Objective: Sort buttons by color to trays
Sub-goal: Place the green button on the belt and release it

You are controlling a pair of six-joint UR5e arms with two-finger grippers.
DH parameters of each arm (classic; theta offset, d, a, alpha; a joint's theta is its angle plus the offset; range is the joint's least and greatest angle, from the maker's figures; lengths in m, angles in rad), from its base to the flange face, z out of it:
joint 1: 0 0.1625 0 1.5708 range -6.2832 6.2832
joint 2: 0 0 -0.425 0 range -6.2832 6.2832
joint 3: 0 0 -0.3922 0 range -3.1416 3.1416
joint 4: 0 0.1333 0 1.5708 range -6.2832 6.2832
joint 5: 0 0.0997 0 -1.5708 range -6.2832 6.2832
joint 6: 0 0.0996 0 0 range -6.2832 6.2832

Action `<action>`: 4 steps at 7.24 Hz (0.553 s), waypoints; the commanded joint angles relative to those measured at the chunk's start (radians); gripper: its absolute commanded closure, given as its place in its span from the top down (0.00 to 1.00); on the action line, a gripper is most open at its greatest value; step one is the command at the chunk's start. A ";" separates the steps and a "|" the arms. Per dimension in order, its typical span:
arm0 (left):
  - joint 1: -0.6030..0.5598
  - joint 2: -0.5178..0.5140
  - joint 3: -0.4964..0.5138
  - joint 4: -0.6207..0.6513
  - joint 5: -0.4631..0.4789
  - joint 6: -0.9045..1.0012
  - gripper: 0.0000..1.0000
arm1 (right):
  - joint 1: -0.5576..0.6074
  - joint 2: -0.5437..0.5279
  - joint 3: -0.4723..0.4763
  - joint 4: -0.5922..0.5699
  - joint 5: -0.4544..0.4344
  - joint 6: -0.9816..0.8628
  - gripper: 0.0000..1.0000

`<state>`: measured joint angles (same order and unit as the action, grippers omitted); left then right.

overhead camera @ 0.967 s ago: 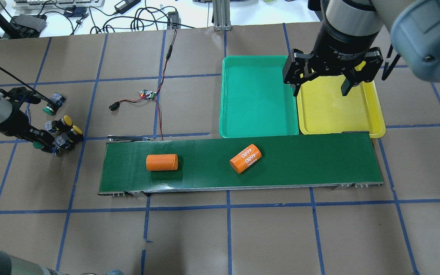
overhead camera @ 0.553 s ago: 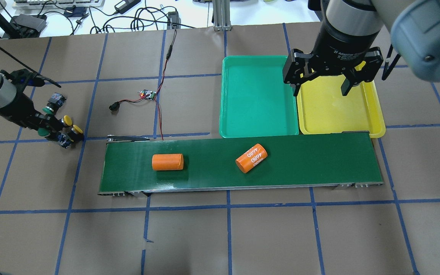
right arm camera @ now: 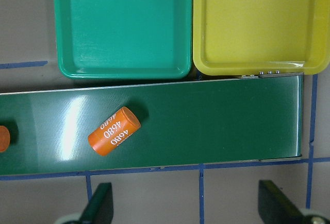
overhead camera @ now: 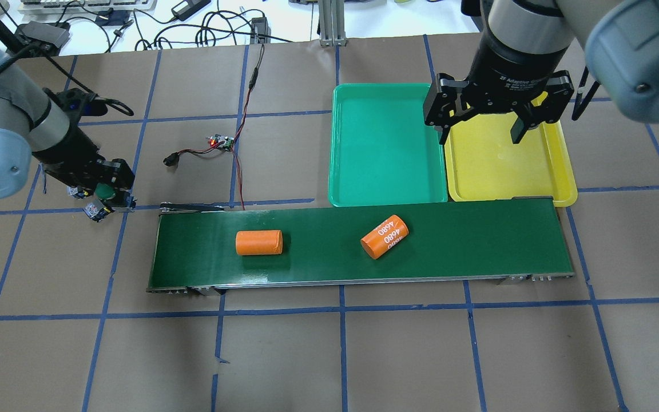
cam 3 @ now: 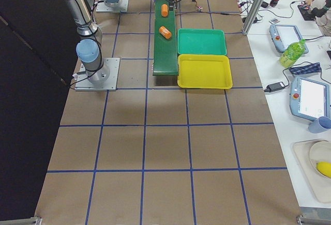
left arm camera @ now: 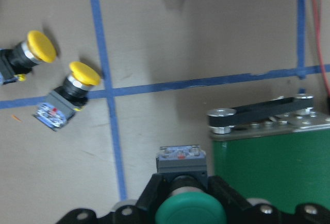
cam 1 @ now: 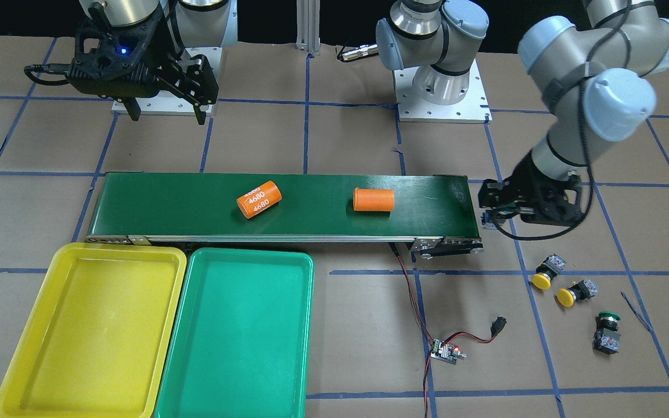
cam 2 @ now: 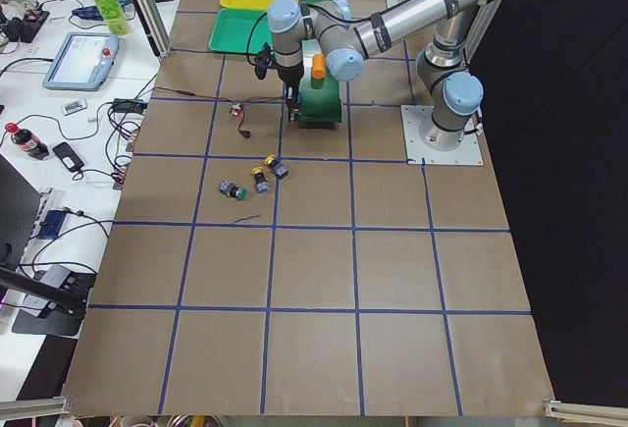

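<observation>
Just off the left end of the conveyor belt (overhead camera: 478, 240), a green-capped push-button (left arm camera: 190, 209) is clamped in the left gripper (overhead camera: 106, 191). The wrist camera shows the fingers pinching it from both sides, with the cap toward the palm and the black body pointing outward. A second ago this gripper was low among the button cluster farther out on the table. It has since come away with this one button and swung toward the belt, whose pulley end now sits just beside the held button in the wrist view.

Left behind on the brown paper are one yellow button (cam 1: 543, 278), a second yellow button (cam 1: 570, 295) and the other green button (cam 1: 607, 331). All three lie near one another and well apart from the trays.

The belt appears to be running. The plain orange cylinder (overhead camera: 258, 242) and the 4680 cylinder (overhead camera: 385, 236) have both drifted a little toward the tray end over the last second.

Neither the teal-green tray (overhead camera: 386, 143) nor the yellow tray (overhead camera: 501, 166) holds a button yet. The right gripper (overhead camera: 481, 134) has not moved. Its fingers are spread wide and it hangs high over the belt, beside the trays.

The first pick looks done. The likely next step is to set this green button on the belt, or carry it across, so that it ends up in the teal-green tray. Three buttons would then remain.
</observation>
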<state>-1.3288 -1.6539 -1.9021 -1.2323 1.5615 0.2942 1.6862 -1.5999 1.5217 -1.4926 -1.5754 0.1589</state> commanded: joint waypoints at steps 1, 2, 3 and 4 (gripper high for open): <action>-0.081 0.008 -0.048 0.008 0.000 -0.114 0.00 | 0.000 0.000 0.000 0.000 0.000 -0.001 1.00; -0.087 0.000 -0.057 0.008 0.000 -0.142 0.00 | 0.000 0.000 0.000 0.000 0.000 -0.001 1.00; -0.105 0.002 -0.067 0.010 -0.001 -0.151 0.08 | 0.000 0.000 0.000 0.000 0.000 -0.001 1.00; -0.115 0.005 -0.081 0.008 0.002 -0.152 0.36 | 0.000 0.000 0.000 0.000 0.000 -0.001 1.00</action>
<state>-1.4281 -1.6507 -1.9674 -1.2237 1.5613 0.1512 1.6859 -1.5999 1.5217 -1.4926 -1.5754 0.1580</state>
